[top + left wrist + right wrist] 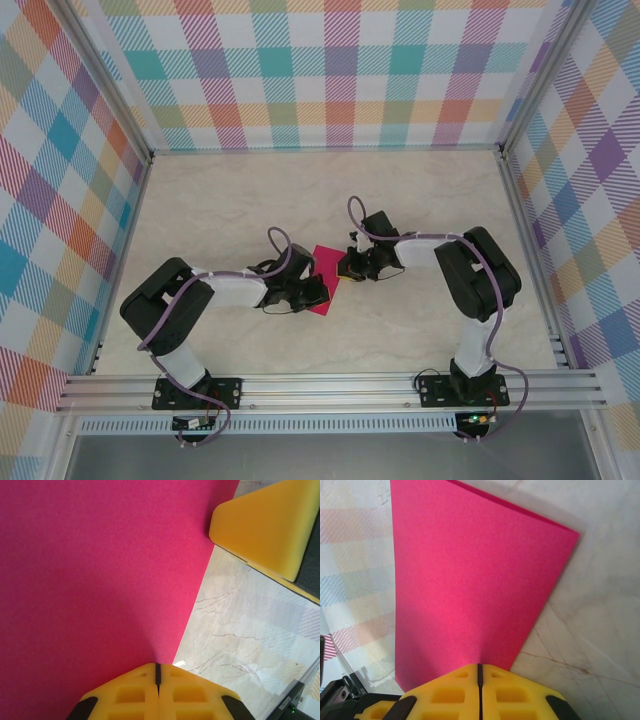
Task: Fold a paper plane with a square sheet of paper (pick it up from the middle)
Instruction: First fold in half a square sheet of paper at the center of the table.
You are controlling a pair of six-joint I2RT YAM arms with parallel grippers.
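Left gripper [157, 666] closed tight, pressing on pink sheet of paper [100, 580]; right gripper [479, 667] likewise on opposite edge. We judge both steady it over counter [600, 630] for folding.

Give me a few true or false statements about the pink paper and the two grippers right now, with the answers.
1. The left gripper and the right gripper both have their fingers pressed shut. True.
2. The sheet of paper is blue. False: it is magenta-pink.
3. From above, the sheet of paper lies between the two grippers. True.
4. The sheet of paper is already a narrow pointed dart. False: it shows straight edges and a square corner.
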